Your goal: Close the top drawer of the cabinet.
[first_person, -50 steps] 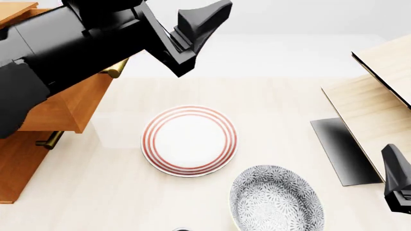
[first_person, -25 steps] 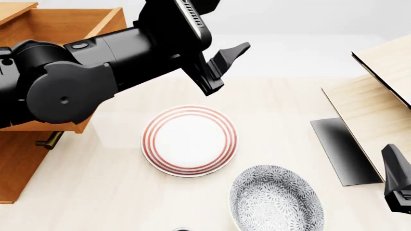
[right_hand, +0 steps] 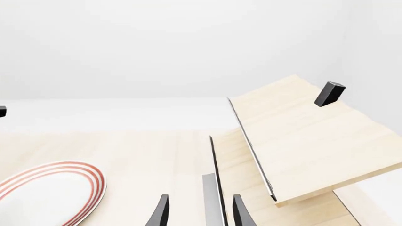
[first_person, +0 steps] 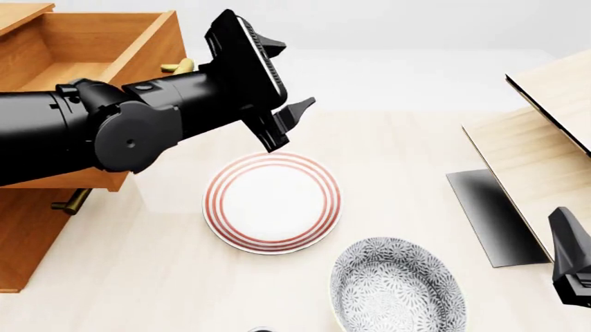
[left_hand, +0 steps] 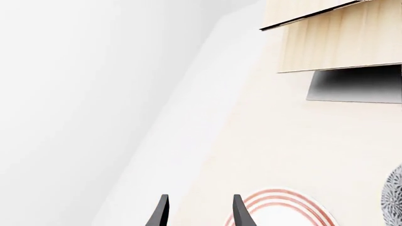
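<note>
The top drawer of the orange-brown cabinet stands pulled out at the far left, its inside showing. One end of its brass bar handle shows just behind my left arm. My left gripper hangs to the right of the drawer front, above the table, apart from the handle. In the left wrist view its fingers are apart with nothing between them, and it faces away from the drawer. My right gripper rests at the right edge; in the right wrist view it is open and empty.
The lower drawer's brass handle shows below the open drawer. A red-ringed plate lies mid-table and a grey patterned bowl nearer. A pale wood box with a black panel stands at the right.
My left arm has swung off the drawer and turned; its gripper has come down and nearer, beside the drawer front. The drawer's inside and handle now show. The right arm has not moved.
</note>
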### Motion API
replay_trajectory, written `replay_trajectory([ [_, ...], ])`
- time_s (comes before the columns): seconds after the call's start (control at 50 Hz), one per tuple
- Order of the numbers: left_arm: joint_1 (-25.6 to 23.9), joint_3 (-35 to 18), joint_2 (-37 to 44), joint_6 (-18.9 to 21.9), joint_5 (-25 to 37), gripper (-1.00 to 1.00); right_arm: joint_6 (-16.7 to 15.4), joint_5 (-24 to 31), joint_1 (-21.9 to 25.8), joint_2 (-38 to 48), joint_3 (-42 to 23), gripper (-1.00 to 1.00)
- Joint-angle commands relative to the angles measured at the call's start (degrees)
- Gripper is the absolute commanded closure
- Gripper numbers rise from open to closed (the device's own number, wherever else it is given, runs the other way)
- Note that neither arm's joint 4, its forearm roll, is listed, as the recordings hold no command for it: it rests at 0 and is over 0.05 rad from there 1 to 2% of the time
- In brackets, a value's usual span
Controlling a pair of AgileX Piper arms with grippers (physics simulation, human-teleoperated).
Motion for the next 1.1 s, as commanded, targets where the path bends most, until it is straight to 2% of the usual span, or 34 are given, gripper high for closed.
replay_trajectory([
  [0.02,4.27,1.29,2.81,2.64,0.37,-1.00,0.00,0.01,0.00,0.00,0.00,-1.00],
  [0.12,8.22,1.15,3.63,3.56,-1.35,-1.00,0.00,0.01,-0.02,0.00,0.00,-1.00],
  [0.44,15.29,0.59,5.28,4.82,-1.36,-1.00,0.01,0.01,0.00,0.00,0.00,-1.00],
  [0.74,18.66,0.97,6.14,6.40,-0.69,-1.00,0.03,-0.02,0.00,0.00,0.00,-1.00],
  [1.1,24.22,-0.19,6.40,4.55,0.35,-1.00,0.02,0.00,0.00,0.00,0.00,-1.00],
])
